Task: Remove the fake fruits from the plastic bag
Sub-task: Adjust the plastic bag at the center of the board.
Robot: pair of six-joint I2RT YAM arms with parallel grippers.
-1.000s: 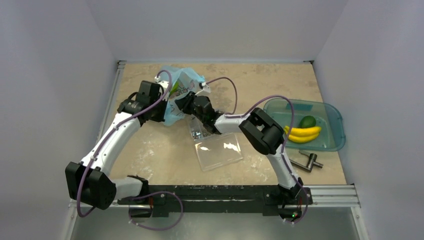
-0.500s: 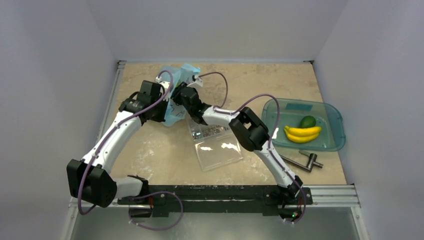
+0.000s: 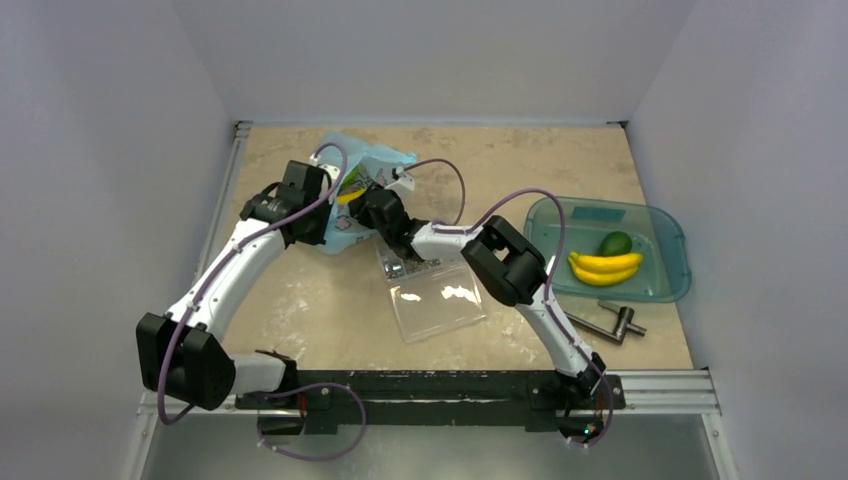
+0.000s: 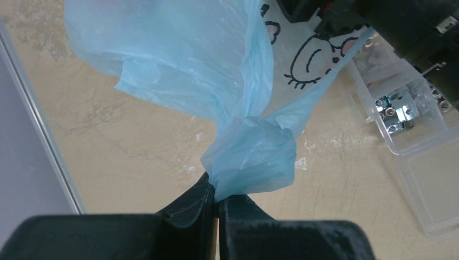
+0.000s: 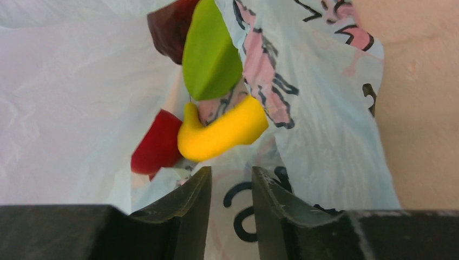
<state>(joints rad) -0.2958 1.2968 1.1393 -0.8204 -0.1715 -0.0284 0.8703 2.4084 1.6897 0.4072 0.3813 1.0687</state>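
Note:
The light-blue plastic bag (image 3: 372, 160) lies at the back left of the table. My left gripper (image 4: 218, 199) is shut on a bunched corner of the bag (image 4: 251, 154) and holds it above the table. It shows in the top view (image 3: 322, 222) too. My right gripper (image 5: 231, 174) is open by a narrow gap at the bag's mouth (image 3: 368, 203), over the printed panel (image 5: 319, 124). Just ahead of its fingertips lie a yellow banana (image 5: 223, 130), a green fruit (image 5: 211, 54), a red fruit (image 5: 157, 143) and a dark red fruit (image 5: 168, 24).
A translucent teal tray (image 3: 655, 285) at the right holds yellow bananas (image 3: 603, 268) and a green fruit (image 3: 616, 243). A clear plastic box (image 3: 435, 300) with small screws lies open right of the bag. A metal tool (image 3: 612, 325) lies near the front right.
My right gripper has moved lower into the bag's mouth. The bag was bunched up half a second ago and has spread out flatter. The left gripper has kept its hold.

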